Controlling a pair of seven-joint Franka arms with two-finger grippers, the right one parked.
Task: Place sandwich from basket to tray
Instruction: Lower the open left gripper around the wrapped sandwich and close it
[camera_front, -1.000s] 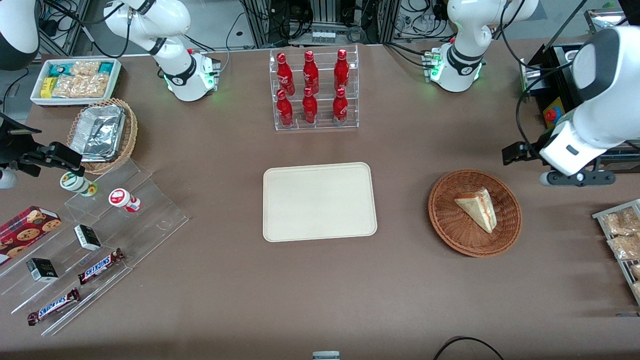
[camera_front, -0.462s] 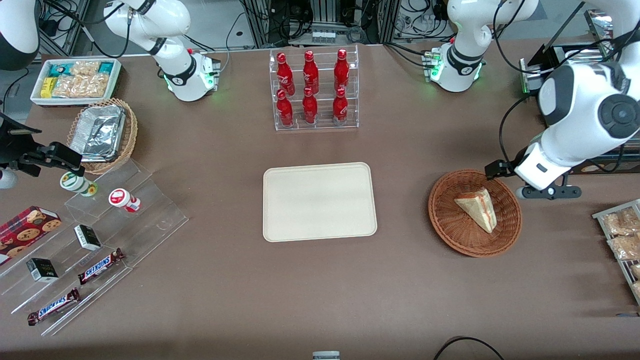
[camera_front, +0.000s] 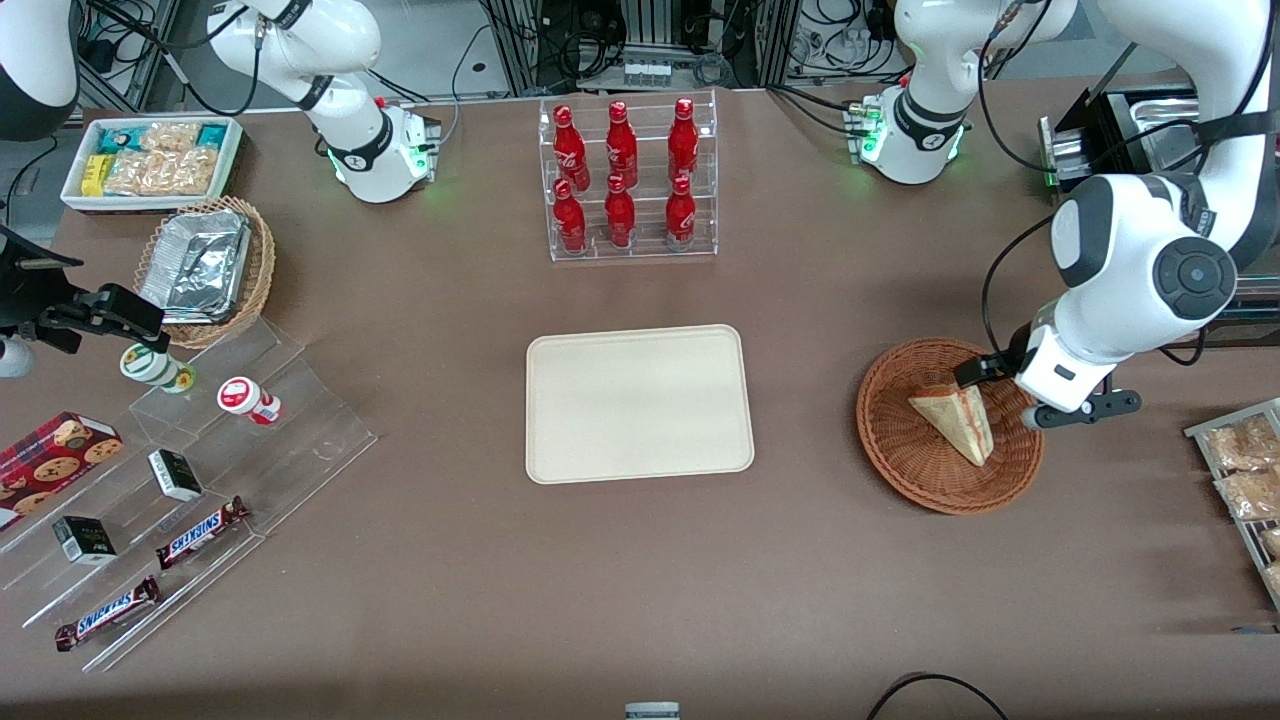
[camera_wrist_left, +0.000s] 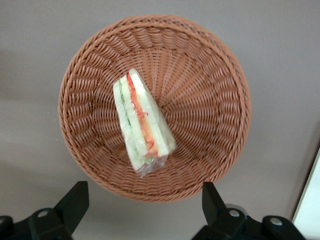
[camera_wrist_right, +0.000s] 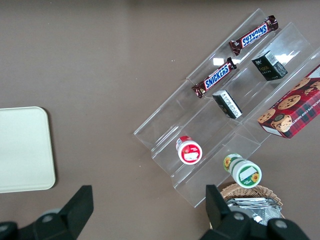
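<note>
Nothing moved yet: triangular beige sandwich (camera_wrist_left: 142, 127) lies in the round reddish wicker basket (camera_wrist_left: 220, 75), lower right of front view; cream rectangular tray (camera_front: 640, 404) bare; my gripper (camera_wrist_left: 145, 200) hangs above, wide open, empty.

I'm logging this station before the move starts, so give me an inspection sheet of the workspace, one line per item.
Surface: brown table, no spills seen.
Job's things: sandwich lies in the round basket; tray empty, toward the parked arm from the basket.
Clutter: red bottles in a clear rack; candy bars and cookie box on clear steps; foil containers in a tan basket; snack packets.
Grippers: gripper open, above the basket, empty.
Cables: black cable at the table edge nearest the camera.
Surroundings: equipment racks above the table's top edge.
</note>
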